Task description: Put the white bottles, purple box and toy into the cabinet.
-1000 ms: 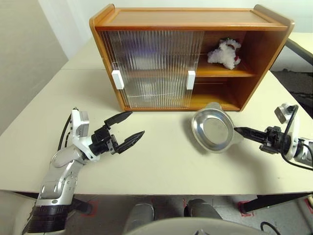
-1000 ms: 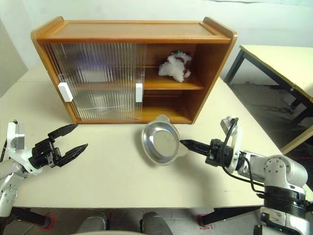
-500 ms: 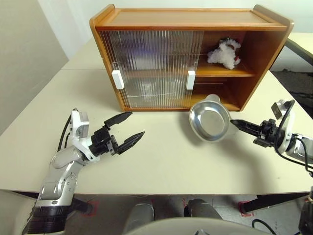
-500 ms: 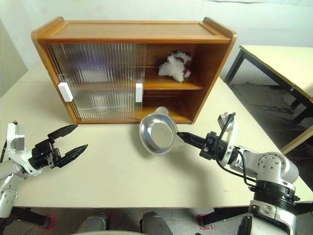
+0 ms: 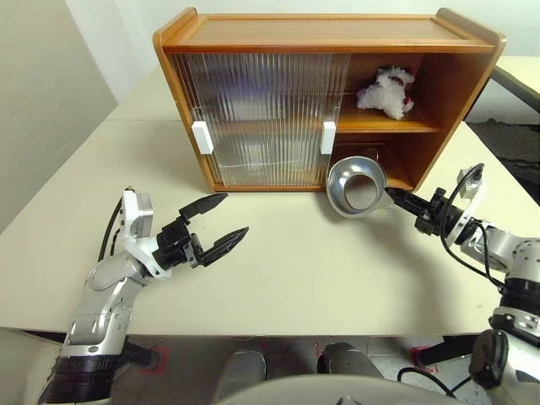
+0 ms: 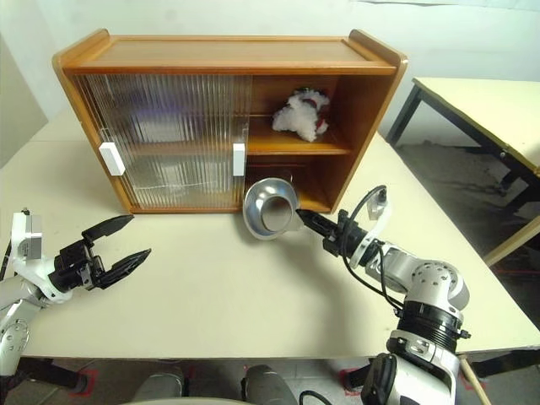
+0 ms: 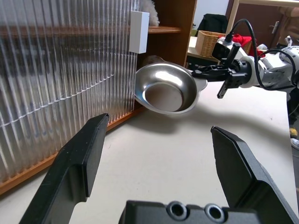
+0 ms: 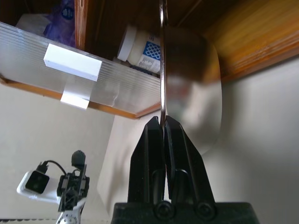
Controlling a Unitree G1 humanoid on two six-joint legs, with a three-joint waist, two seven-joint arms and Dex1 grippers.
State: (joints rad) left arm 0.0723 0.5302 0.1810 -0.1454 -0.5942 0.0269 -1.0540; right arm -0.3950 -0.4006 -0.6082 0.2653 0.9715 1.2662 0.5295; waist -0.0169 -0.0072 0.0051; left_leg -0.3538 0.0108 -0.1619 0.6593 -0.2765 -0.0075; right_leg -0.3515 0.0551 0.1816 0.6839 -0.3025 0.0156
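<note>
r gripper [image 6: 297, 218] pinches the rim of a metal dish [image 6: 270, 208], held tilted just ahead of it at the cabinet [image 5: 253, 34] lower opening. step looks like stowing the dish; next needs it eased onto the lower shelf, then let go. l gripper [image 5: 215, 221] spread wide, empty, well apart from all. count: 1 toy [image 5: 386, 89] on upper shelf, above the dish; 1 bottle [image 8: 138, 48] and a bit of purple box [image 8: 63, 23] seen inside, past the dish; 1 dish.

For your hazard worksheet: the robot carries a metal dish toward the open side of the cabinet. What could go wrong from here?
1. The right gripper pinches only the metal dish's thin edge, so the tilted dish might slip or swing.
2. It could knock the white bottle on the cabinet's lower shelf.
</note>
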